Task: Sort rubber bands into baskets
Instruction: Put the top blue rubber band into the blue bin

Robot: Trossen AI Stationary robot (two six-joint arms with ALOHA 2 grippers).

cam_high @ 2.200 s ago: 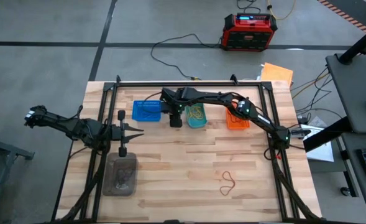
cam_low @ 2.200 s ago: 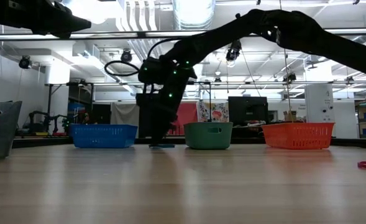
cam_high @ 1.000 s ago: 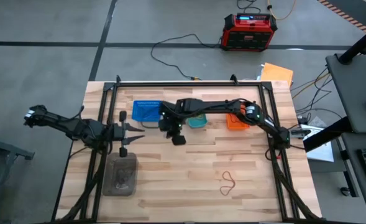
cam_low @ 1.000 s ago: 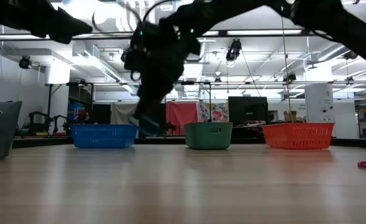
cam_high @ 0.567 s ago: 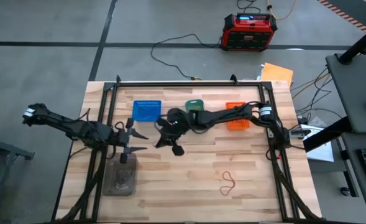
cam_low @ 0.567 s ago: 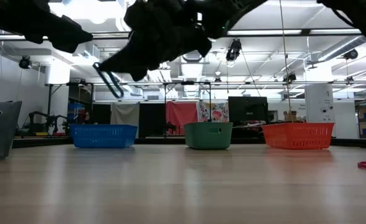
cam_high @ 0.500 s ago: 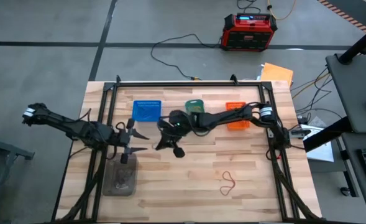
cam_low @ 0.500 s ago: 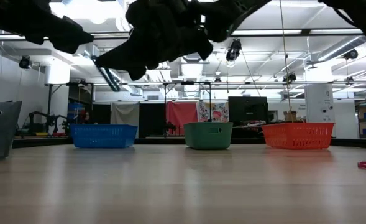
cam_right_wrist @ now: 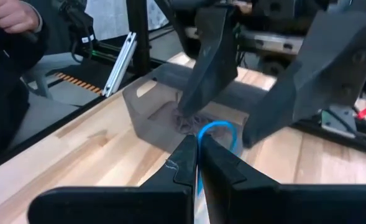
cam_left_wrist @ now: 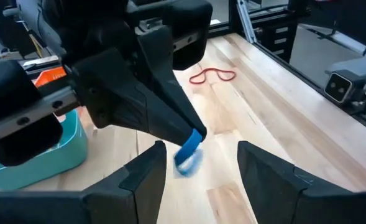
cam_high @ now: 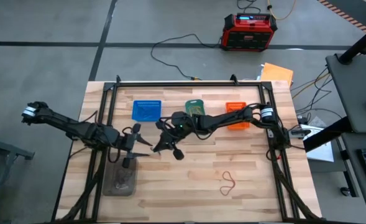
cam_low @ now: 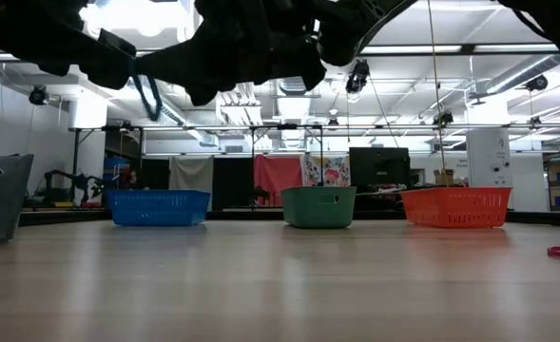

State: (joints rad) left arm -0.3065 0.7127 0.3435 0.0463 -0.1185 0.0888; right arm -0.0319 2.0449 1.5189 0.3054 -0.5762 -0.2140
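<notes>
**Q:** What have you got, and where?

**A:** My right gripper (cam_right_wrist: 197, 149) is pinched shut on a blue rubber band (cam_left_wrist: 189, 153), held up in the air off the table, at about 9 o'clock from the table's middle. My left gripper (cam_left_wrist: 201, 148) faces it there, part open, with the band's free loop hanging just ahead of the gap between its jaws.

**Q:** So what worries you?

**A:** The pass itself, as I judge it. The loop is thin and floppy. If my left jaws close short of it they catch nothing, and if my right lets go too soon the band drops. It could then fall to the boards, or into the clear grey container (cam_high: 122, 177) at 8 o'clock just below. My two grippers are also very near each other, so a small misjudgement knocks finger against finger.

**Q:** And after that?

**A:** The blue basket (cam_high: 146, 110) sits at 11 o'clock, close by. A stretched band could snap past it. The red band (cam_high: 228, 182) waits at 5 o'clock, untouched
</notes>
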